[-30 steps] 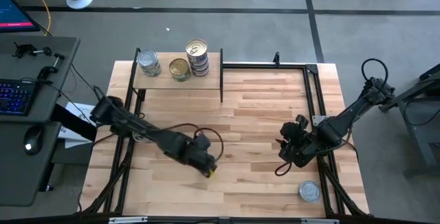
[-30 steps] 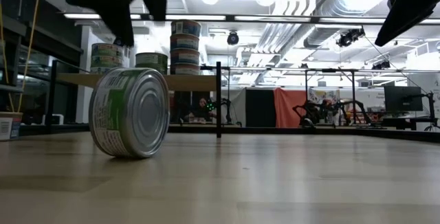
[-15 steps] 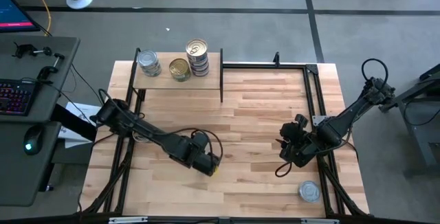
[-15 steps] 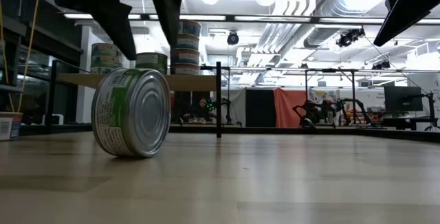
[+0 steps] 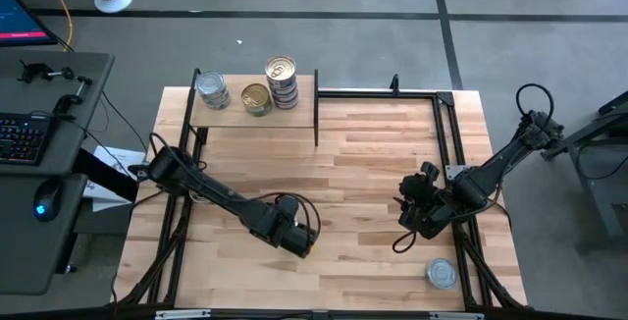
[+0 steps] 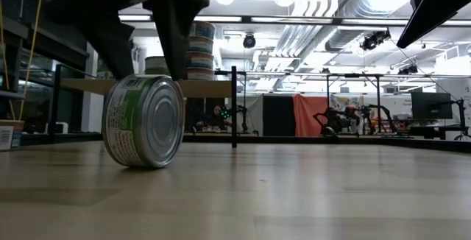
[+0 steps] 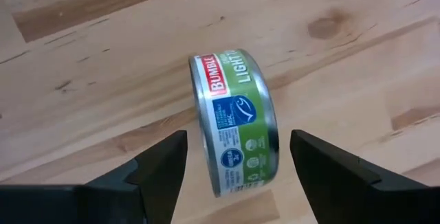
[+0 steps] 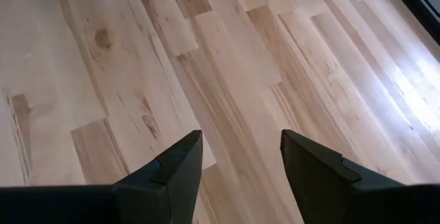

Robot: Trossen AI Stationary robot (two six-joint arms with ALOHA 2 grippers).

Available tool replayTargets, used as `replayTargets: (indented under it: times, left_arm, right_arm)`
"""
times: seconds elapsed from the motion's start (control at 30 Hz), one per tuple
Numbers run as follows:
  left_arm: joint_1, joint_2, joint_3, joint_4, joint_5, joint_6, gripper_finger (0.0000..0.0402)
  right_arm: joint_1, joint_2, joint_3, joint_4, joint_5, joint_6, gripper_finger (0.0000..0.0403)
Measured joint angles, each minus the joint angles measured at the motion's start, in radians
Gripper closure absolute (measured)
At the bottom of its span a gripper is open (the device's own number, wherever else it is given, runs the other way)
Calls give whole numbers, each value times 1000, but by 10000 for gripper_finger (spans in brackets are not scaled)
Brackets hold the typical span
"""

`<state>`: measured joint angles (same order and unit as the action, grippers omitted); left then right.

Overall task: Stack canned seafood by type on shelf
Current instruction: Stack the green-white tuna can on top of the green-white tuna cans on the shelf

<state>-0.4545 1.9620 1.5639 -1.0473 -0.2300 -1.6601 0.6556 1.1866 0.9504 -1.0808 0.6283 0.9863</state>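
I see green-label tin [image 7: 236, 124] on edge between my left gripper [image 7: 237, 157] fingers, spread wide, not gripping. Right gripper [image 8: 240, 157] parted, empty. From above, tin hidden under gripper.

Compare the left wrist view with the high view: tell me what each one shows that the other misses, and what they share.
Only the left wrist view shows the green-labelled tin standing on its edge between the open fingers of the left gripper, with gaps on both sides.

Only the high view shows the shelf with tins on it, one of them the stacked tins, a lone silver-topped tin near the table's front edge, and the right gripper waiting, open over bare wood.

Both show the plank tabletop.
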Motion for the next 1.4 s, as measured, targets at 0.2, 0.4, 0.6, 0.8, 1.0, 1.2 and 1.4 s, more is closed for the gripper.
replayTargets:
  times: [0.2, 0.4, 0.6, 0.8, 1.0, 1.2, 1.4]
  left_arm:
    - [0, 37, 0, 3, -10, -9, 149]
    - [-1, 75, 0, 5, 17, -97, 149]
    - [-9, 74, 0, -6, -4, -119, 162]
    - [-23, 68, 1, -4, 38, -107, 286]
    - [-31, 3, 74, -82, -68, 59, 284]
    - [14, -181, 288, -393, -408, 417, 284]
    - [217, -342, 474, -509, -538, 917, 284]
  right_arm:
    - [0, 0, 0, 0, 6, 0, 216]
    - [0, 0, 0, 0, 9, 0, 216]
    - [0, 0, 0, 0, 11, 0, 216]
    - [0, 0, 0, 0, 12, 0, 216]
    - [0, 0, 0, -2, 18, 2, 215]
    - [-1, 0, 0, 4, 20, 31, 215]
    - [-31, 1, 0, 58, 19, 64, 215]
